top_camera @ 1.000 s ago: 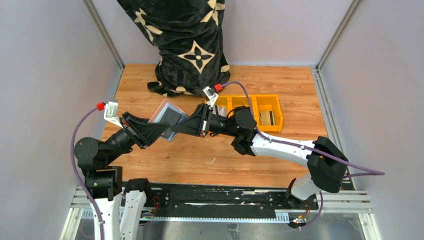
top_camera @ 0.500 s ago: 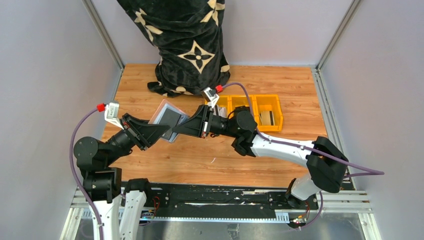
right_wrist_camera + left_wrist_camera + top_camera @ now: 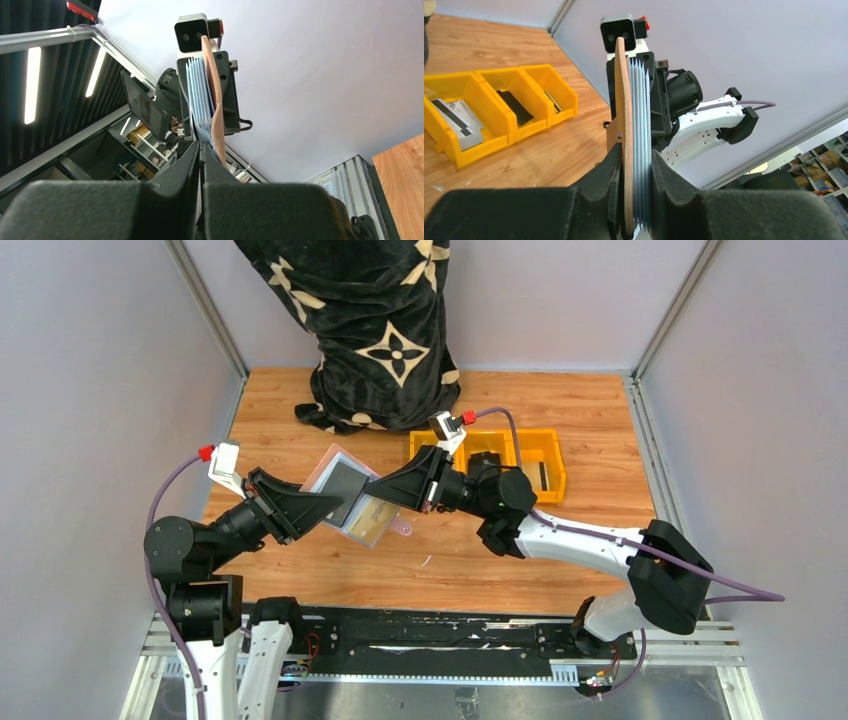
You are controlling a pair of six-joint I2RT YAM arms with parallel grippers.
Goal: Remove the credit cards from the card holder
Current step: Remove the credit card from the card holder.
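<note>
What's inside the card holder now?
Edge-on in the left wrist view, a stack of thin pale blue leaves, the clear plastic card sleeves, sits against the brown cover of the card holder. The top external view shows a gold card and a dark grey one in the holder; the left gripper covers the lower end.

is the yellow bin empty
No, the yellow bin holds a pale flat item in one compartment and a dark flat item in the next.

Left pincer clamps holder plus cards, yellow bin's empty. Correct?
Not quite. The left pincer does clamp the holder with the cards, but the bin isn't empty: the left wrist view shows flat items in its compartments.
</note>
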